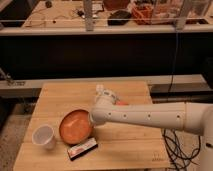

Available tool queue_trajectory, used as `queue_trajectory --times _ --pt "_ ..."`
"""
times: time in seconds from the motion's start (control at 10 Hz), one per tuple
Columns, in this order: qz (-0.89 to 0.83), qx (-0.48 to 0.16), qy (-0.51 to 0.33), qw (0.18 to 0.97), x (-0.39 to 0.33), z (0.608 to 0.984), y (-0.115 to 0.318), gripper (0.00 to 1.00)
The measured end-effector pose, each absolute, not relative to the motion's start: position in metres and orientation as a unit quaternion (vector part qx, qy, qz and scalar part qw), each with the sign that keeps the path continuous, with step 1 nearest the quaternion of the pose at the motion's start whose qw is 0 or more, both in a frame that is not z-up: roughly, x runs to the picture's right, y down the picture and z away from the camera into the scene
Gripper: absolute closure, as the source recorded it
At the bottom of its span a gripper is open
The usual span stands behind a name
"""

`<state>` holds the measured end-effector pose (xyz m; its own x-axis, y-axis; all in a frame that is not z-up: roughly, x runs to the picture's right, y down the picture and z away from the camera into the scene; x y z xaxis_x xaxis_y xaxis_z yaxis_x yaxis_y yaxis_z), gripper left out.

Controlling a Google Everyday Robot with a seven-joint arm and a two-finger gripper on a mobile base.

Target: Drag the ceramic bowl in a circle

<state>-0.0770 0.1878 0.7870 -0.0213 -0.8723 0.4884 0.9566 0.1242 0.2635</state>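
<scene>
The gripper sits at the right rim of the bowl on the table, near the cup; whether it grasps cannot be told.

Single high view, facing down over table; claw mid-frame at ceramic bowl rim.

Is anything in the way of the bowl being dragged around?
Yes, likely: the cup stands just left of the bowl, a flat box lies by its near rim. The gripper is at its right rim.
</scene>
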Motion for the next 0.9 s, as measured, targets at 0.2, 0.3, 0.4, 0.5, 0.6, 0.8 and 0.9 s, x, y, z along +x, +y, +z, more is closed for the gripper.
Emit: queue_trajectory --times 0.2,0.3,0.4,0.5,0.6,0.8,0.9 --pt "-0.665 -0.061 -0.299 0.682 -0.106 0.801 0.172 0.98" --pt "-0.669 -0.059 -0.304 0.676 -0.118 0.811 0.162 0.98" --pt "-0.670 -0.058 -0.309 0.672 -0.128 0.823 0.152 0.98" --pt "-0.671 -0.057 -0.313 0.670 -0.135 0.834 0.142 0.98" --pt "-0.670 -0.057 -0.316 0.669 -0.141 0.846 0.132 0.98" --pt "-0.667 -0.059 -0.323 0.669 -0.152 0.866 0.118 0.98" --pt "-0.660 -0.063 -0.325 0.675 -0.154 0.880 0.108 0.98"
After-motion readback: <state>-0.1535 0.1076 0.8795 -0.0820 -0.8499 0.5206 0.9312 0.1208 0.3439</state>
